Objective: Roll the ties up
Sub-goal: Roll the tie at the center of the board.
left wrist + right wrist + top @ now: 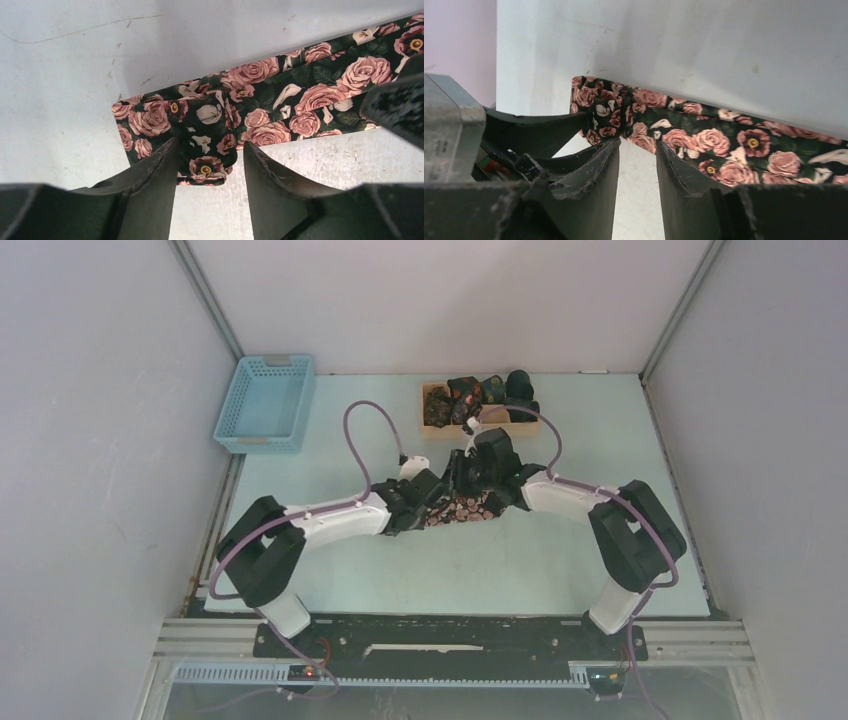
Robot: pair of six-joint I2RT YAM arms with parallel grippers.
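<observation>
A long dark tie with pink roses (462,508) lies flat across the middle of the table. In the left wrist view (300,95) its left end is folded back over itself into a short flap (207,145). My left gripper (210,146) is open, one finger over that flap and the other just beside it, tips low at the table. My right gripper (638,145) is open by a narrow gap with a bit of the tie and bare table between its fingers; its tips reach the tie's (704,140) near edge close to the folded end. Several small dark rolled ties (480,392) sit at the back.
The rolled ties lie in a shallow wooden tray (432,426) at the back centre. A blue plastic basket (265,403) stands at the back left corner. Both grippers (440,490) are close together over the tie. Grey walls enclose the table.
</observation>
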